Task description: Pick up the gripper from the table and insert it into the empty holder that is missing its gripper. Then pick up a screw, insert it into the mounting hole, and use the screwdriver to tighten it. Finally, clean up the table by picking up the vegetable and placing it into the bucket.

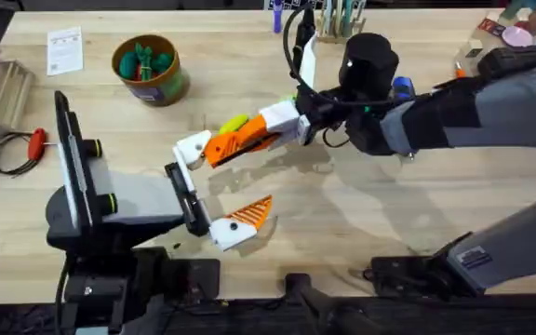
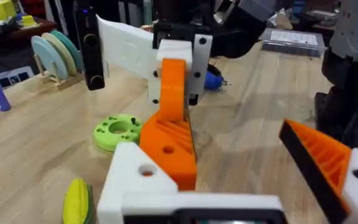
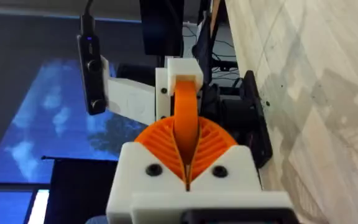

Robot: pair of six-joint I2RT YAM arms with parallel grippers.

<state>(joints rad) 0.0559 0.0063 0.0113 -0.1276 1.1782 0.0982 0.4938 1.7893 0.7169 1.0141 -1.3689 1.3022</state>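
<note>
Your right gripper (image 1: 249, 140) reaches in from the right of the overhead frame to its centre, jaws pressed together on the gripper (image 1: 234, 142), the orange tapered finger; in the right wrist view that orange piece (image 3: 186, 118) stands edge-on between your two ribbed pads. Its far end meets the holder (image 1: 194, 149), the white block on the upper jaw tip of your left gripper (image 1: 214, 191), just left of centre. In the left wrist view the orange finger (image 2: 171, 134) sits against that white holder (image 2: 135, 177) at the lower middle, though you cannot tell whether it is fully seated. Your left jaws are spread wide, the other jaw tip carrying its own orange pad (image 1: 249, 214) lower down, well apart from the first. The vegetable (image 1: 232, 124), a yellow cob with a green end, lies on the worktop (image 1: 389, 205) just above your right gripper's pads. The bucket (image 1: 149, 70) stands at the upper left, green toys (image 1: 144, 61) inside it. The screwdriver (image 1: 402, 87) shows as a blue patch behind your right arm, upper right of centre.
</note>
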